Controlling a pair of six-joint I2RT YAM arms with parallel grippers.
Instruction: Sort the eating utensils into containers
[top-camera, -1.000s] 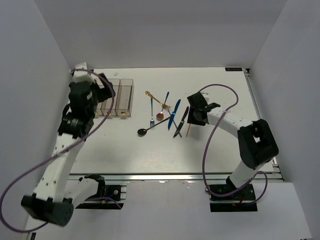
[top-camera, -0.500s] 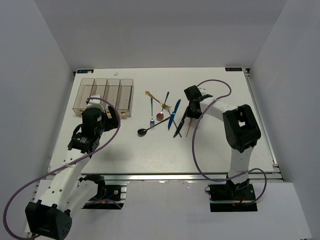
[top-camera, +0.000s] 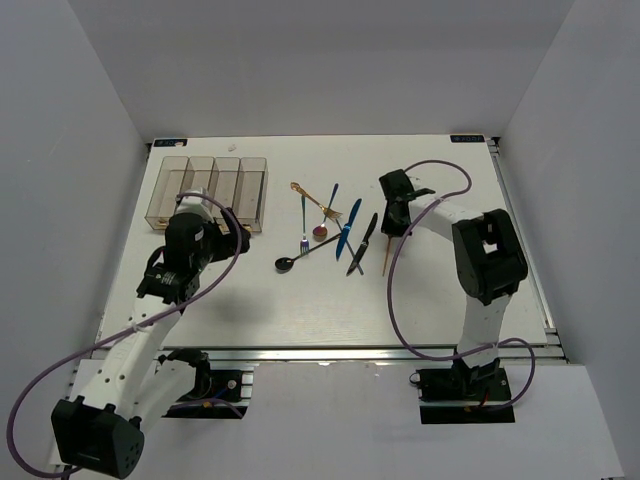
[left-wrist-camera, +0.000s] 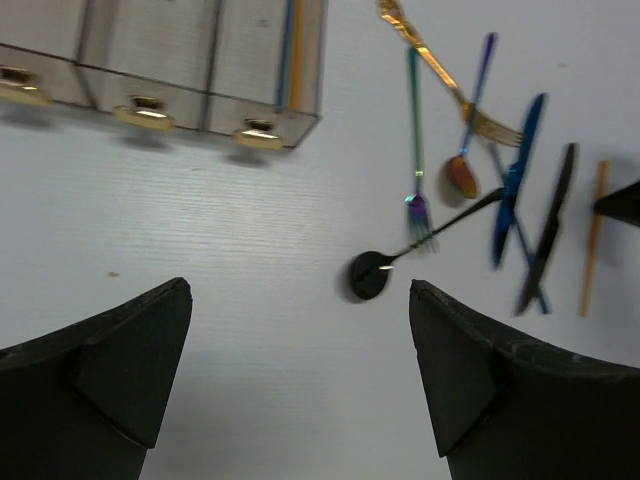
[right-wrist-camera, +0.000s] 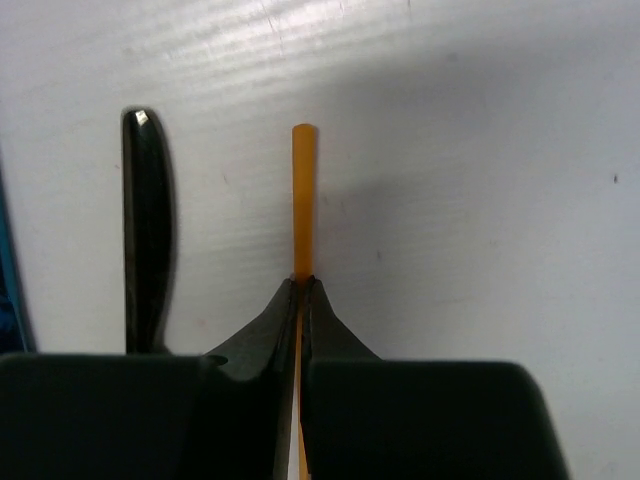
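**Overhead and wrist views, right arm at the pick.** The right gripper (right-wrist-camera: 300, 292) is clenched on the slim orange chopstick (right-wrist-camera: 303, 200). Its jaws pinch the shaft, and the free end projects toward 12 o'clock in the wrist view. Overhead, the orange chopstick (top-camera: 386, 258) lies at the 3 o'clock edge of the utensil cluster on the white table (top-camera: 300, 310). The flat black knife (top-camera: 362, 243) is just beside it at 9 o'clock. Whether the chopstick rests on the surface or is just clear of it cannot be told.

The left gripper (top-camera: 215, 237) hangs released, jaws wide and holding nothing. It is near the 6 o'clock end of the row of four clear brownish plastic bins (top-camera: 228, 190), which sit toward 10 o'clock on the table.

Step in hand, as judged: lift the chopstick and carry it to a bin. Raise it straight up so its tail does not sweep the black knife. Keep the pinch firm, since a thin shaft may pivot between the pads. The bin nearest the cluster appears to hold a slim orange piece (left-wrist-camera: 293, 55) already. Lay this one there, aligned with the bin's long axis, and let go low.
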